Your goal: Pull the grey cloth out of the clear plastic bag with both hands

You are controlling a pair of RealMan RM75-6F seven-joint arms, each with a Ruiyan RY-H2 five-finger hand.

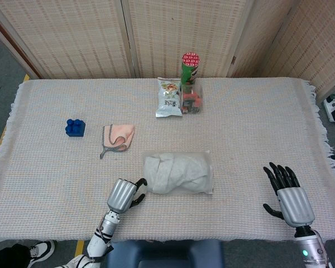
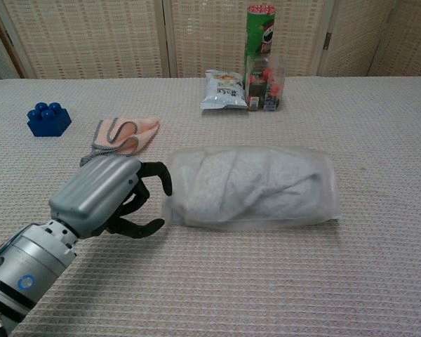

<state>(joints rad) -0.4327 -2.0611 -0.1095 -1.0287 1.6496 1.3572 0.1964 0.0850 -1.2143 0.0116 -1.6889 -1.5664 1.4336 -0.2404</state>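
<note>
A clear plastic bag point(image 1: 178, 173) point(image 2: 316, 203) lies flat on the woven table cover, near the front middle. A rolled grey cloth point(image 1: 173, 170) point(image 2: 252, 184) fills it. My left hand point(image 1: 124, 195) point(image 2: 107, 194) sits at the bag's left end with its fingers point(image 2: 156, 177) partly curled and apart, the tips right at the plastic; it holds nothing. My right hand point(image 1: 288, 193) is held above the table well to the right of the bag, fingers spread and empty. The chest view does not show the right hand.
Behind the bag on the left lie a pink cloth with grey trim point(image 1: 118, 136) point(image 2: 123, 134) and a blue block point(image 1: 75, 127) point(image 2: 48, 119). At the back middle stand a snack packet point(image 1: 169, 98) point(image 2: 223, 90), a green can point(image 1: 189, 68) point(image 2: 261, 31) and a clear box point(image 1: 194, 100) point(image 2: 268, 88).
</note>
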